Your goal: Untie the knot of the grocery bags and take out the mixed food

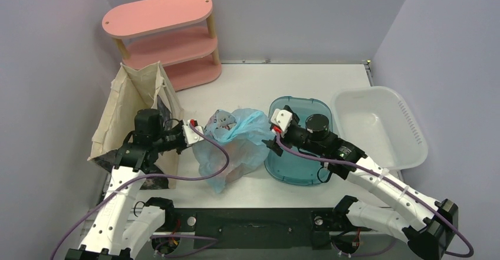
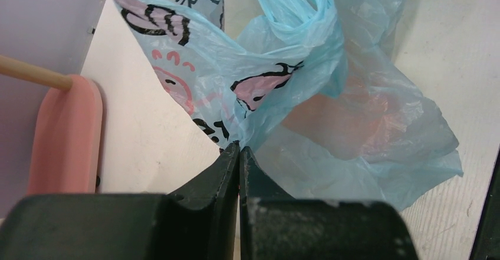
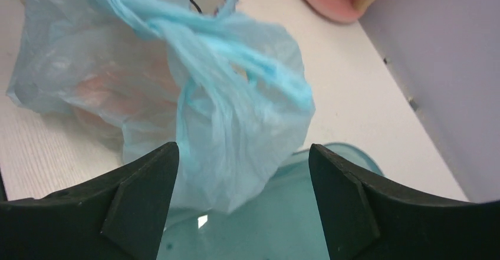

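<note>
Black plastic jaws of the left gripper (image 2: 239,149) are pressed tight on a fold of the light blue grocery bag (image 2: 330,124), pinching the thin film just below its dark and pink doodles. Opposite it, the right gripper (image 3: 243,151) stands with its fingers spread wide and grips nothing, while a bulging side of the bag hangs ahead of the gap between them. The bag's handles are twisted together into a knot (image 3: 177,33) at its top, and a rounded orange item (image 2: 345,118) shows dimly through the crinkled plastic. Seen from above, the bag sits near the middle of the white table (image 1: 265,83), between the two grippers. A beige canvas tote (image 1: 127,107) stands upright just to its left and a teal tub (image 1: 301,160) lies just to its right, under the right gripper. A translucent white basin (image 1: 407,148) rests beyond the tub, and a pink three-tier shelf (image 1: 159,18) stands at the far wall.
</note>
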You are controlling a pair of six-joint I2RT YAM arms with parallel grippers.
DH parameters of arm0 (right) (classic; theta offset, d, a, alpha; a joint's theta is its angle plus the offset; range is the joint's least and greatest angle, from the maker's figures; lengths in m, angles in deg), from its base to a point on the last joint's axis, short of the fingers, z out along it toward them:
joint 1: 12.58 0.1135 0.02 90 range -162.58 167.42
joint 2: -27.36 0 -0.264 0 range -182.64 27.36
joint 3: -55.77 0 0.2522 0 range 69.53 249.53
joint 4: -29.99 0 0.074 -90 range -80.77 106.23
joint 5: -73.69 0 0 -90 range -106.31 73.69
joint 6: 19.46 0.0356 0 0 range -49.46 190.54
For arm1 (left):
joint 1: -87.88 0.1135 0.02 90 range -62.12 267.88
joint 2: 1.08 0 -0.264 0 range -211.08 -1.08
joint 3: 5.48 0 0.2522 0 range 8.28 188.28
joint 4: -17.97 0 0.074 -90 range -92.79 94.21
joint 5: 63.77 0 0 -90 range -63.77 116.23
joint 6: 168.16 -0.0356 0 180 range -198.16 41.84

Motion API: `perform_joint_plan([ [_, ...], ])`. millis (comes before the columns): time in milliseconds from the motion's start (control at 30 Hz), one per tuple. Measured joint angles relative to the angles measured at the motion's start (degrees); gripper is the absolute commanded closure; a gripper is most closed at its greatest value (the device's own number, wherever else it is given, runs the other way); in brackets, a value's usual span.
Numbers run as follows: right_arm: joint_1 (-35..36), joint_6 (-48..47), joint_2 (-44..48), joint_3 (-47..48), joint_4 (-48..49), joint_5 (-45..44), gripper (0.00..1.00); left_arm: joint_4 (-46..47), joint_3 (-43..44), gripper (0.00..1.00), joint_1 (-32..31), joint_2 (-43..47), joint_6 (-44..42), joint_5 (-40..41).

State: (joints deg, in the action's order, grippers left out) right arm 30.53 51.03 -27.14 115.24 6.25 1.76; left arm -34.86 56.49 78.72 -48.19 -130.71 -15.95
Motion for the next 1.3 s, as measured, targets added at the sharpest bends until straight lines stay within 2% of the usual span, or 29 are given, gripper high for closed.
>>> perform_joint_plan([
  [233, 6.1, -6.1, -6.3, 5.0, 4.0, -1.8, 0.24, 0.0, 0.6, 1.00, -2.1, -0.3, 0.9, 0.0],
  [300, 7.2, -8.3, -9.2, 6.1, 4.3, -2.4, 0.28, 0.0, 0.6, 1.00, -2.4, -0.3, 0.9, 0.0],
  [433, 7.6, -12.0, -13.0, 7.0, 4.1, -3.3, 0.55, 0.0, 0.7, 1.00, -2.7, -0.3, 0.9, 0.1],
  [600, 7.5, -14.4, -14.2, 7.1, 3.5, -4.8, 0.79, -0.6, 0.7, 1.00, -2.8, -0.2, 0.4, 0.7],
  [633, 7.4, -14.5, -14.1, 7.1, 3.5, -5.1, 0.88, -1.0, 0.7, 1.00, -2.8, 0.1, -0.2, 1.0],
  [700, 6.8, -14.3, -13.7, 7.1, 3.4, -5.2, 1.00, -1.5, 0.7, 1.00, -2.7, 0.8, -0.9, 1.6],
  [900, 0.6, -9.0, -11.7, 7.3, 3.0, -3.7, 1.00, -1.9, -1.4, 1.00, -1.4, 3.5, -4.1, 3.0],
  [1000, -4.7, -1.7, -11.8, 8.2, 2.9, 0.6, 1.00, -1.8, -2.1, 1.00, 0.9, 2.9, -5.4, 2.7],
  [1167, -9.2, 9.3, -12.3, 10.6, 2.6, 5.4, 1.00, -2.1, -2.2, 1.00, 7.2, 0.0, -6.1, 2.7],
  [1200, -9.6, 11.4, -12.5, 11.0, 2.7, 6.4, 1.00, -2.1, -2.1, 0.95, 7.9, -0.7, -6.0, 2.7],
  [1267, -9.7, 15.3, -13.0, 11.3, 3.3, 8.5, 1.00, -2.6, -1.4, 0.70, 8.3, -2.0, -5.3, 2.6],
  [1300, -9.6, 17.0, -13.1, 11.3, 3.4, 9.4, 1.00, -3.0, -0.6, 0.66, 8.4, -2.5, -4.8, 2.2],
])
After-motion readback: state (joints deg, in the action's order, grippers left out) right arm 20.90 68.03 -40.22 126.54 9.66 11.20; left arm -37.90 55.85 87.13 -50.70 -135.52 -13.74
